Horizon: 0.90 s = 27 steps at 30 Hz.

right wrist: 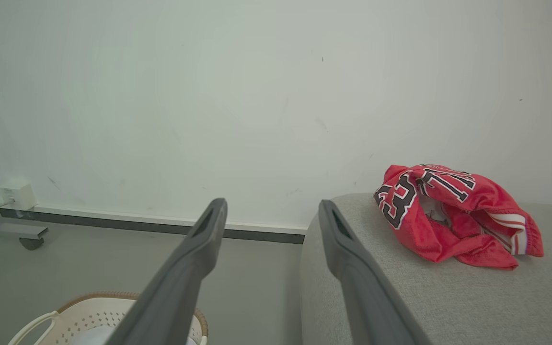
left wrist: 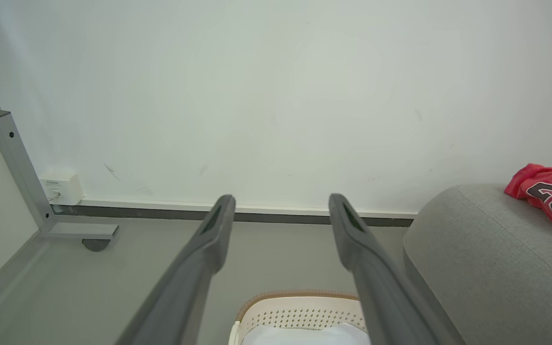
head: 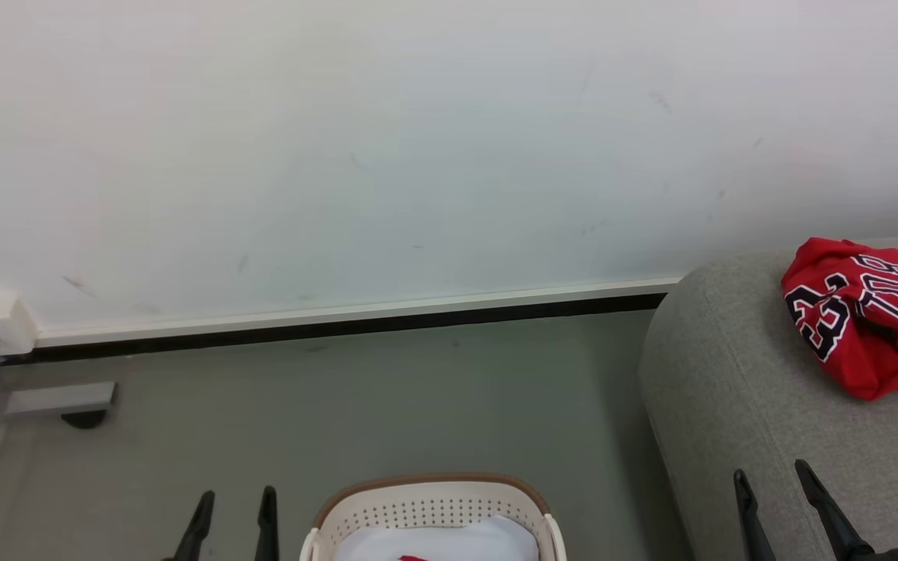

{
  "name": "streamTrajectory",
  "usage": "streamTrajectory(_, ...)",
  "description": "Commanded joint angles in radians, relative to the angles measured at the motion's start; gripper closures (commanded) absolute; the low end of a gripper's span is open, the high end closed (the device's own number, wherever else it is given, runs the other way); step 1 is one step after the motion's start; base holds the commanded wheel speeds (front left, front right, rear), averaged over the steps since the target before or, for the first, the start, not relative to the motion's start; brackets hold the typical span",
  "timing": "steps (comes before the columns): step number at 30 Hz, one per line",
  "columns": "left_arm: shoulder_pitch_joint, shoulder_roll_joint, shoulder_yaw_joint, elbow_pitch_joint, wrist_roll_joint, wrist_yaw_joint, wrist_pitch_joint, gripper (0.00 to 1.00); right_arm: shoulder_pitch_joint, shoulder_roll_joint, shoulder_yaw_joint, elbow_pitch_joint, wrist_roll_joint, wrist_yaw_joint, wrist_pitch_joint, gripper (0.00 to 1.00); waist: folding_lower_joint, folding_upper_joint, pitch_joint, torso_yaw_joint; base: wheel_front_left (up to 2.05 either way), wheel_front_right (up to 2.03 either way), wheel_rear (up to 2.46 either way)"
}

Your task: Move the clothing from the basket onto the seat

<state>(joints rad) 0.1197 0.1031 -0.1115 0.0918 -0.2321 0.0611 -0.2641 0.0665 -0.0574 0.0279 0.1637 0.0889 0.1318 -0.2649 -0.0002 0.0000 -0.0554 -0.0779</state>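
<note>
Plenty of open floor (head: 387, 405) between the basket (head: 426, 510) and the wall (head: 418, 156), but the seat (head: 730, 389) bulks up on the right and a grey frame foot (head: 59, 399) sits in the left corner.

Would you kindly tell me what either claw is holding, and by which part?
Nothing: left claw and right claw are both open and empty; the jersey lies on the sofa.
</note>
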Motion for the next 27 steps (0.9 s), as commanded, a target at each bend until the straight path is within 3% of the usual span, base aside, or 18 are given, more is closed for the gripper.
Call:
streamTrajectory(1, 0.005, -0.003, 0.008, 0.004, 0.018, -0.008, 0.000, 0.00, -0.004, 0.001, -0.001, 0.004, -0.007, -0.002, 0.001, 0.00, 0.0002, 0.0000, 0.000, -0.004, 0.00, 0.00, 0.00)
streamTrajectory(18, -0.026, -0.034, 0.013, 0.073, 0.054, -0.076, -0.001, 0.00, -0.037, -0.005, 0.003, -0.009, -0.004, -0.002, 0.001, 0.00, 0.0002, 0.0000, 0.043, -0.072, 0.00, 0.00, 0.00)
streamTrajectory(27, -0.185, -0.030, -0.107, 0.290, 0.103, -0.141, 0.072, 0.00, -0.079, -0.017, 0.003, -0.041, 0.005, -0.002, 0.001, 0.00, 0.0002, 0.0000, 0.140, -0.137, 0.00, 0.00, 0.00)
